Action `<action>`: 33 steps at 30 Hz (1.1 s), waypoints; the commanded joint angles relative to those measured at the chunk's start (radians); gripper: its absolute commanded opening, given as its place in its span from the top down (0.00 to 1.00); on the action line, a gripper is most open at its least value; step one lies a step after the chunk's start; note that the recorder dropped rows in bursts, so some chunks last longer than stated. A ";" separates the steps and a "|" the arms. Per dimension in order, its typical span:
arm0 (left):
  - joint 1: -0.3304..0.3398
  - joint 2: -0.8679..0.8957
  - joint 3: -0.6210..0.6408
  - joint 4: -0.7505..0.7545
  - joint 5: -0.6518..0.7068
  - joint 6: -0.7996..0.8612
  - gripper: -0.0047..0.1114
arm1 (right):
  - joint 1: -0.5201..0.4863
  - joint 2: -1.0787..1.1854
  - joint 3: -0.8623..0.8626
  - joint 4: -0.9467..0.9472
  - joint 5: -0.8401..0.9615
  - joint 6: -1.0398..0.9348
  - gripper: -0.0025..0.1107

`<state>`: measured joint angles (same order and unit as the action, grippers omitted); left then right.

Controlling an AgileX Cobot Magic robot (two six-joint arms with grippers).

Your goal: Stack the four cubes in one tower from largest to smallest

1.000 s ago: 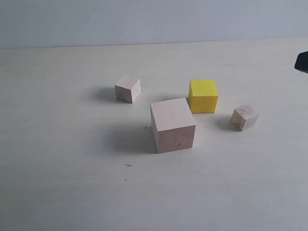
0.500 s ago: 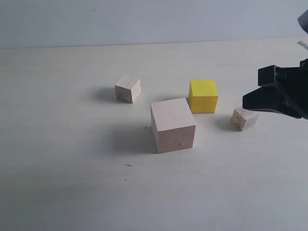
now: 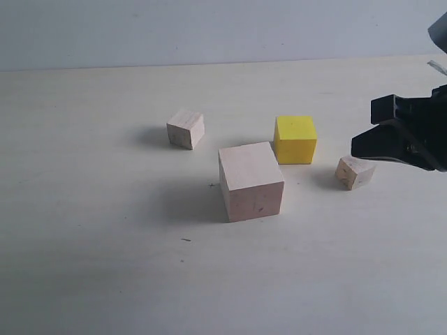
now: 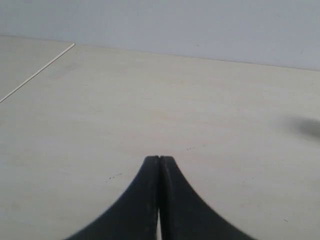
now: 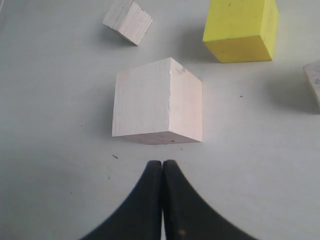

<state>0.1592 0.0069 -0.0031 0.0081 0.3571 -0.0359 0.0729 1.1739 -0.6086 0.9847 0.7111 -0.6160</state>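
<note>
ok so the right gripper [image 5: 161, 166] just swung in from the 3 o'clock side; a second ago only a black corner of it poked into the edge, and now it hangs above the table [image 3: 105, 279], close to the small tilted cube [image 3: 355, 172]. In the last half second it barely shifted. Its fingers are pressed together with nothing between them, same as the left gripper [image 4: 159, 161], which is off over bare table and nowhere near the blocks. None of the four cubes has budged: the large pale wood cube [image 3: 250, 180] sits in the middle, the yellow cube [image 3: 295, 139] is just beside it at about 1 o'clock, the other small pale cube [image 3: 186, 129] is well apart at 10 o'clock, and the tilted one is at 3 o'clock. So no tower at all yet. My guess is the right arm is only starting its approach, and it'll have to open up before it can grab the yellow one, which should go on first
</note>
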 commanded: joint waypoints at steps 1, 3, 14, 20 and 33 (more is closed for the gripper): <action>-0.006 -0.007 0.003 -0.008 -0.006 0.002 0.96 | 0.003 0.001 -0.007 0.008 0.008 -0.012 0.98; -0.006 -0.007 0.003 -0.008 -0.006 0.002 0.96 | 0.003 0.001 -0.007 0.008 0.009 -0.012 0.98; -0.006 -0.007 0.003 -0.008 -0.006 0.002 0.96 | 0.003 0.001 -0.007 0.006 0.040 -0.012 0.98; -0.006 -0.007 0.003 -0.008 -0.006 0.002 0.96 | 0.003 0.001 -0.007 0.006 0.038 -0.019 0.98; -0.006 -0.007 0.003 -0.008 -0.323 0.006 0.96 | 0.003 0.001 -0.007 0.000 0.026 -0.021 0.98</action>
<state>0.1592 0.0069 0.0008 0.0081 0.1520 -0.0359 0.0729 1.1739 -0.6086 0.9847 0.7410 -0.6250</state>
